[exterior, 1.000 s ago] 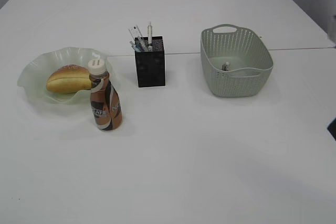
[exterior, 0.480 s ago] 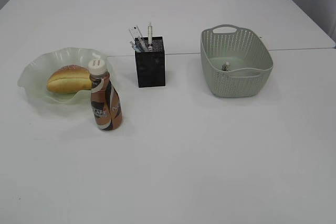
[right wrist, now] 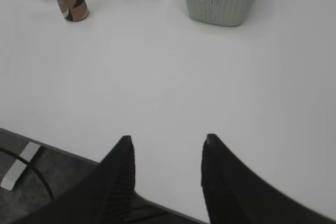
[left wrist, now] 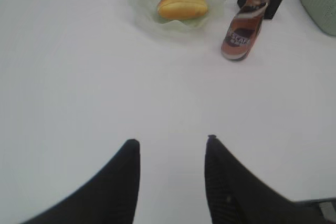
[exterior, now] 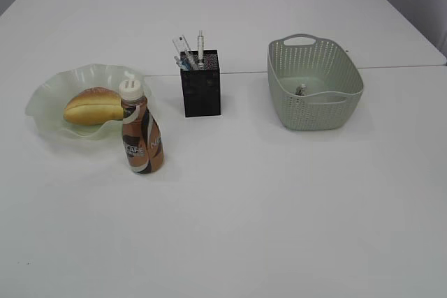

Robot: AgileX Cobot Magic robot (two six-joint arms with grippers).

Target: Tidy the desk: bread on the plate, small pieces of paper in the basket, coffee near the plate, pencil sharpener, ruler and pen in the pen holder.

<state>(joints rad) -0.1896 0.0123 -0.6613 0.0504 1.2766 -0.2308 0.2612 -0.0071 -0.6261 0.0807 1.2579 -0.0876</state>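
Bread roll (exterior: 93, 105) on glass plate (exterior: 43, 99); coffee bottle (exterior: 142, 136) upright, near plate's front rim; pen holder (exterior: 201, 91) holds ruler and pen; paper scrap in basket (exterior: 314, 83); left gripper (left wrist: 170, 145) and right gripper (right wrist: 167, 141) both parted, empty, well back over bare table; judgement: tidy looks done; step in hand is parking arms clear, slowly, no sweep toward bottle.

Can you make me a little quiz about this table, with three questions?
1. True or false: the bread lies on the plate.
2. What stands nearest the plate: A the coffee bottle, B the basket, C the pen holder?
3. Fill in: both the left gripper and the right gripper are open and hold ____.

Key: 1 true. 2 A. 3 nothing.
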